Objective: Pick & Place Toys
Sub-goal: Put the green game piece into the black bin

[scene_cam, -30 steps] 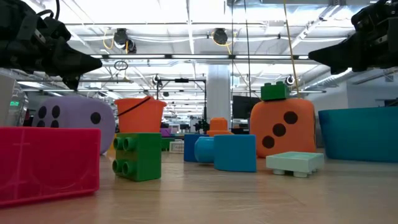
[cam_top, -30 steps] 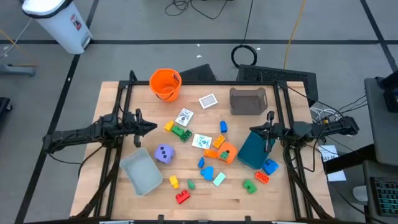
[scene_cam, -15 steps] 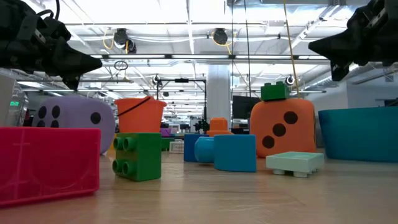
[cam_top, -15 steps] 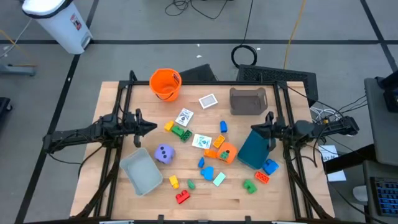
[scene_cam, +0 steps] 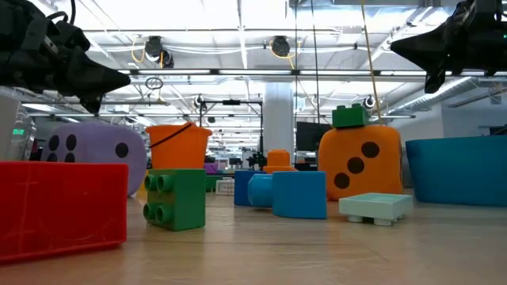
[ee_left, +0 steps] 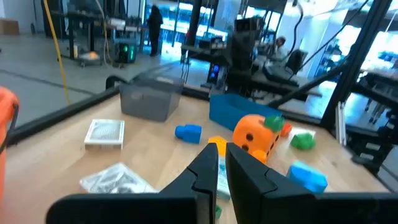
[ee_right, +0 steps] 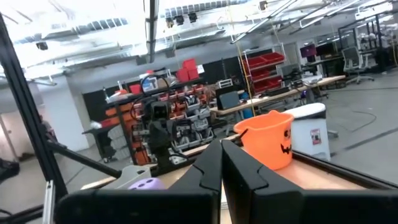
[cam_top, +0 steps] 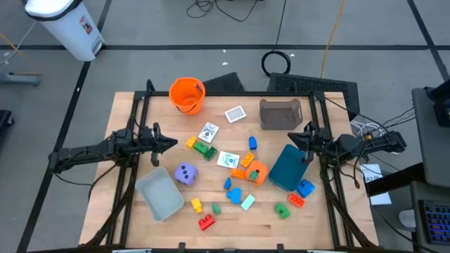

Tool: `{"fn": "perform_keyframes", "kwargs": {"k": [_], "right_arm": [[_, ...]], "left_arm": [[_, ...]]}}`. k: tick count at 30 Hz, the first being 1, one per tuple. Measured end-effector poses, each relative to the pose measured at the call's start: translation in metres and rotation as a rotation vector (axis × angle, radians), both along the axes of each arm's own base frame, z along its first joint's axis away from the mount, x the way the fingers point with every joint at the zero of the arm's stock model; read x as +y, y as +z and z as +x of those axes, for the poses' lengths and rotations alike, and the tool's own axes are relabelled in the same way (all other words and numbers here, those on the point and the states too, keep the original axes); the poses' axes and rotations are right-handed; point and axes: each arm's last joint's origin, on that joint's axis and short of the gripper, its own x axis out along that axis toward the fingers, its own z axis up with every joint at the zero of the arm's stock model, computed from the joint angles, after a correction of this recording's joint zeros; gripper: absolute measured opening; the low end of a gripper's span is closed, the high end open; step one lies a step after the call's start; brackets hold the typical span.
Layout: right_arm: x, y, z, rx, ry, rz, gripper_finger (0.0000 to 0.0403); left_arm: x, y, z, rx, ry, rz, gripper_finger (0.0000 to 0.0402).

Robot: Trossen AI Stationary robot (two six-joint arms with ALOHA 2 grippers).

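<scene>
The toys lay scattered over the middle of the table (cam_top: 126, 105): purple die (cam_top: 185, 173) just beside the grey bin (cam_top: 160, 195), orange die (cam_top: 257, 171) touching the teal bin (cam_top: 288, 169), with a green block (scene_cam: 349, 116) on top of it in the low view. Red block (cam_top: 206, 223) sat near the front edge, cut off at the frame side in the low view. White picture cards (cam_top: 208, 132) lay near the centre (print too small to read). The orange bucket (cam_top: 187, 94) stood at the back; a dark face marking showed on it in the right wrist view, no readable words. Left gripper (cam_top: 173, 143) hung over the table's left side, fingers closed, holding nothing. Right gripper (cam_top: 292, 138) hung above the teal bin's far end, fingers pressed together, empty. A second grey bin (cam_top: 280, 114) sat at the back right.
</scene>
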Motion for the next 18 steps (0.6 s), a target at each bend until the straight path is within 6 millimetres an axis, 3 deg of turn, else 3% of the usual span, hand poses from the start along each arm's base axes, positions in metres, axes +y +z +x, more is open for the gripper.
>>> {"fn": "perform_keyframes", "kwargs": {"k": [9, 18], "right_arm": [[0.000, 0.000, 0.003, 0.024, -0.037, -0.034, 0.0004], [0.002, 0.013, 0.011, -0.120, -0.029, 0.022, 0.0001]], "left_arm": [[0.000, 0.022, -0.003, -0.225, 0.001, 0.041, 0.0042], [0.002, 0.034, -0.005, -0.337, 0.133, 0.165, 0.0042]]}}
